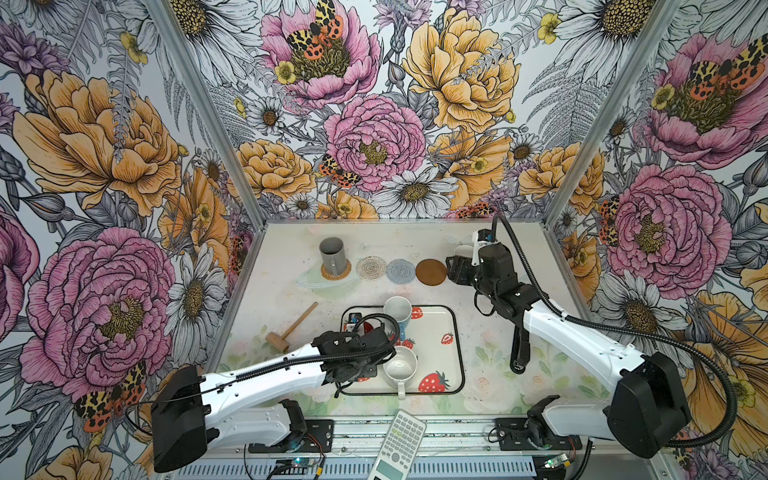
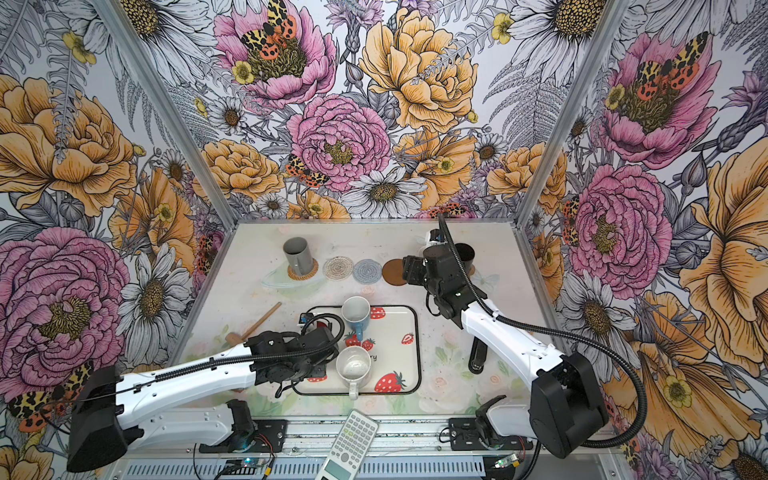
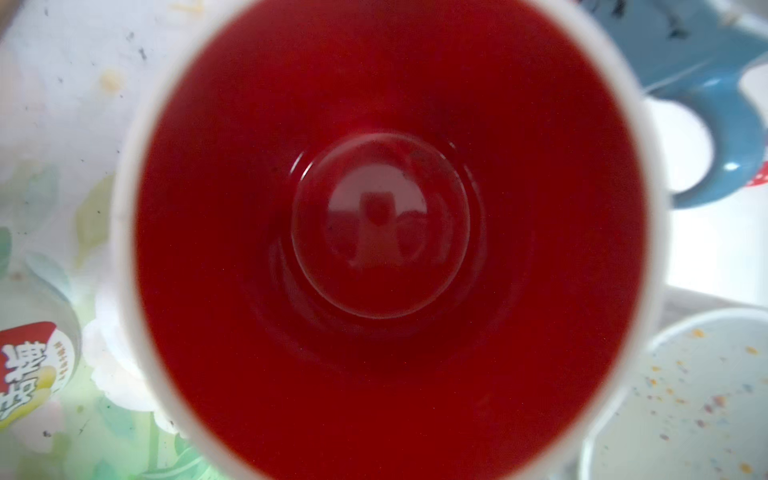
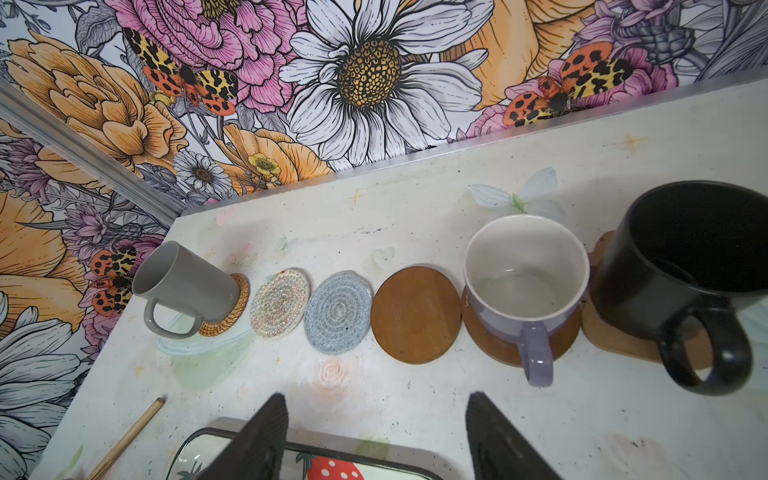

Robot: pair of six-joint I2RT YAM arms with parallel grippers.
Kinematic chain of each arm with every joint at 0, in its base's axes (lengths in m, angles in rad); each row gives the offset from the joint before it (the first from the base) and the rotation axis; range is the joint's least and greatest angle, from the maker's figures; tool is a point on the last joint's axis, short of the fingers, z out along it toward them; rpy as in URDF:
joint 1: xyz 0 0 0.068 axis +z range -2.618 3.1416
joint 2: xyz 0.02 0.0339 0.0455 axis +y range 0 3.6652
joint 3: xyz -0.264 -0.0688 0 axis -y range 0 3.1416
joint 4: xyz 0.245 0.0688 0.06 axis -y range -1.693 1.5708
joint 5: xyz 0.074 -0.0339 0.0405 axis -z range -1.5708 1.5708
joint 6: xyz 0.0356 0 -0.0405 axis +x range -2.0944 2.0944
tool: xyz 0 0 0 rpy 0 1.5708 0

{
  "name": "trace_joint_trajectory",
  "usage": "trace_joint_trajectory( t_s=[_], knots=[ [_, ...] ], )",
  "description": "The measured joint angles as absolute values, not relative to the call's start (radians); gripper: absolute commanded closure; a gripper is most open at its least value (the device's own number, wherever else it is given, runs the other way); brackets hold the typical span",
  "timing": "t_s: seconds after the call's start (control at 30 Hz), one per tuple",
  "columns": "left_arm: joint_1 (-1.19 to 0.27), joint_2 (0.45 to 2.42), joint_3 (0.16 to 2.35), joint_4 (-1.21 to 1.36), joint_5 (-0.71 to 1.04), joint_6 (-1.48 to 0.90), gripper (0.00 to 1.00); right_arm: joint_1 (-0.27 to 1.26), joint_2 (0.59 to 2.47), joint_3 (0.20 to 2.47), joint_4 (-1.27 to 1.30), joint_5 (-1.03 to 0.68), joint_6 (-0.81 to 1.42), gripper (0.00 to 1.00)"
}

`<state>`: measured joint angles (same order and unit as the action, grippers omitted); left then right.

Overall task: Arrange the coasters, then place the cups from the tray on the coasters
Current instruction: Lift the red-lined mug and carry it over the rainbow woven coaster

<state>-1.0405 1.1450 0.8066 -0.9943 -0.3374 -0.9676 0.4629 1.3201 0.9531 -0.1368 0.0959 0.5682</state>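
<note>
A white cup with a red inside (image 3: 382,224) fills the left wrist view, close under the camera. It hides my left gripper's fingers. My left arm (image 1: 266,370) reaches over the left part of the strawberry tray (image 1: 456,332). A light blue cup (image 1: 397,309) and a white speckled cup (image 1: 400,365) stand on the tray. At the back, the tall grey cup (image 1: 332,253) stands on the rattan coaster (image 1: 336,271). The whitish (image 1: 371,268), blue-grey (image 1: 400,271) and brown disc (image 1: 431,272) coasters are bare. The lavender cup (image 4: 525,270) and black cup (image 4: 685,257) stand on coasters. My right gripper (image 4: 378,428) hangs open and holds nothing, high up near the bare brown disc.
A wooden mallet (image 1: 291,328) lies left of the tray. A calculator (image 1: 399,440) lies at the front edge. A jar lid with a red label (image 3: 25,361) shows beside the red-inside cup. A slim black object (image 1: 518,345) is on the table right of the tray.
</note>
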Motion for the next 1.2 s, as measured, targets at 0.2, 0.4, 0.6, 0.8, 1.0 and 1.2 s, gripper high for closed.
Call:
trace_joint_trajectory(
  t_s=[0.2,0.4,0.6,0.8,1.0,1.2],
  knots=[
    [-0.915,1.156,0.889,-1.017,-0.329,-0.850,1.00,0.457,1.337,0.962,-0.137,0.080,0.568,0.31],
    [-0.788,1.246,1.003,-1.028,-0.330,-0.723,1.00,0.442,1.338,0.966,-0.137,0.072,0.568,0.31],
    [-0.712,1.374,1.130,-1.027,-0.330,-0.622,1.00,0.422,1.348,0.966,-0.136,0.054,0.567,0.31],
    [-0.664,1.496,1.228,-1.016,-0.329,-0.549,1.00,0.395,1.370,0.967,-0.137,0.028,0.568,0.32],
    [-0.604,1.598,1.319,-0.986,-0.326,-0.492,1.00,0.379,1.377,0.975,-0.137,0.011,0.568,0.33],
    [-0.540,1.711,1.421,-0.918,-0.305,-0.437,1.00,0.371,1.398,0.985,-0.136,-0.009,0.567,0.34]
  ],
)
